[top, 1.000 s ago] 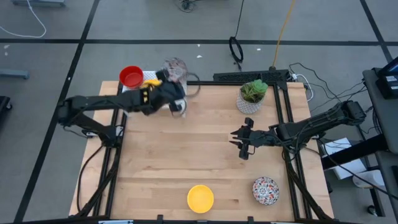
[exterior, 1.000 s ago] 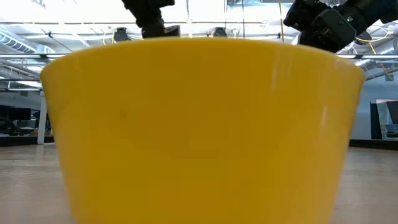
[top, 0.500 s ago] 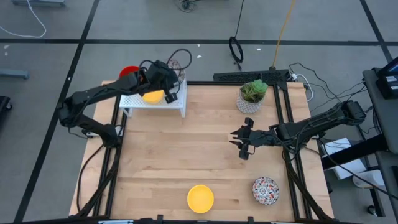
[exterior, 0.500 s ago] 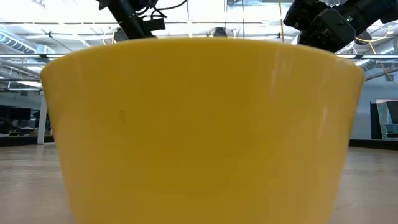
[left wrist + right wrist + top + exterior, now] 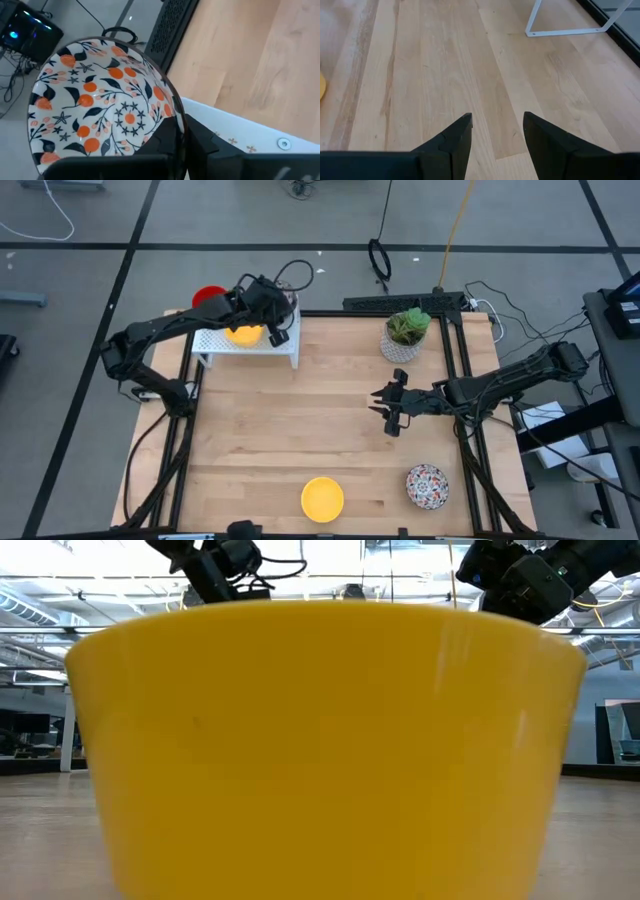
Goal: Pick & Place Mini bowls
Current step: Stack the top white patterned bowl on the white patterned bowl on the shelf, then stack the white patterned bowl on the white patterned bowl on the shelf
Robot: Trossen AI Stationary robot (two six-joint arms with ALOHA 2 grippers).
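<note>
Left gripper (image 5: pixel 182 145) clamped on patterned bowl (image 5: pixel 100 100) rim, over rack (image 5: pixel 250 340) at far left corner; red (image 5: pixel 205 297) and yellow (image 5: pixel 243 334) bowls there. Right gripper (image 5: pixel 496 127) open, idle mid-table. Yellow bowl (image 5: pixel 322 498), speckled bowl (image 5: pixel 427 485) still at near edge

A lab: taped floor (image 5: pixel 90 250), loose cables (image 5: pixel 380 255) (open ceiling).
</note>
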